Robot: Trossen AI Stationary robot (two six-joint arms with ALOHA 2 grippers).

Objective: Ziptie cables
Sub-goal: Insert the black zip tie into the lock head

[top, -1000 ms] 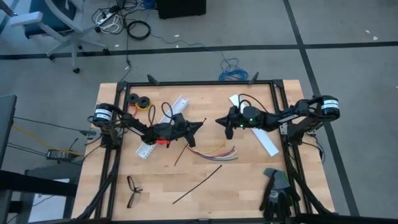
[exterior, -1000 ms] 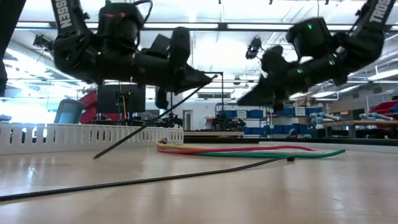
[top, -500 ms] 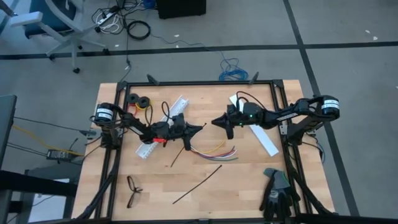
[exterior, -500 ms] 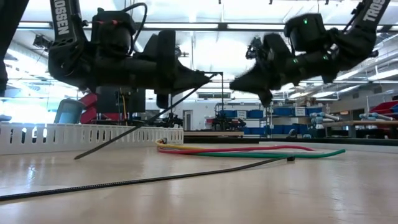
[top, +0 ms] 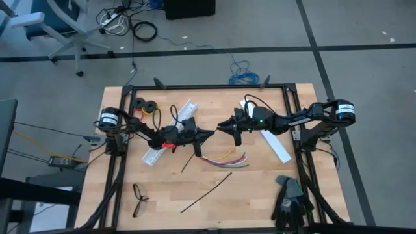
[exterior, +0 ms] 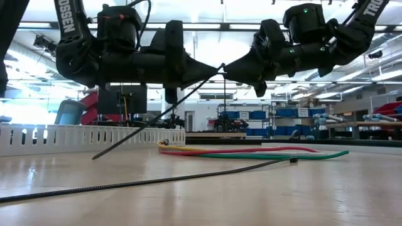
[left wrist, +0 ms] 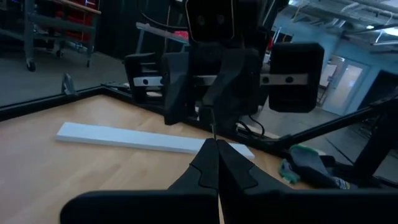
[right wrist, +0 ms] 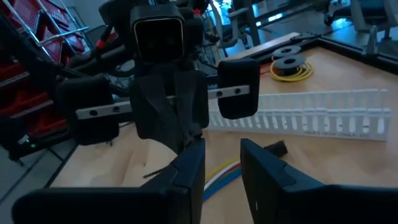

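My left gripper (top: pixel 209 132) pinched closed mid-table, my right gripper (top: pixel 221 127) tip-to-tip facing it, fingers parted.

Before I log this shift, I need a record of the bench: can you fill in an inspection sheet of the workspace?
Surface: wooden table in a black frame.
Job's things: coloured cables lie mid-table; one ziptie held in the air, a second ziptie lies on the table nearer the front.
Clutter: white slotted strip, flat white strip, eyeglasses, wire spools, gloves.
Grippers: left tool shut on the ziptie's upper end; right tool open, facing it tip to tip above the table.
Cables: floor cords beyond the table.
Surroundings: office chair.
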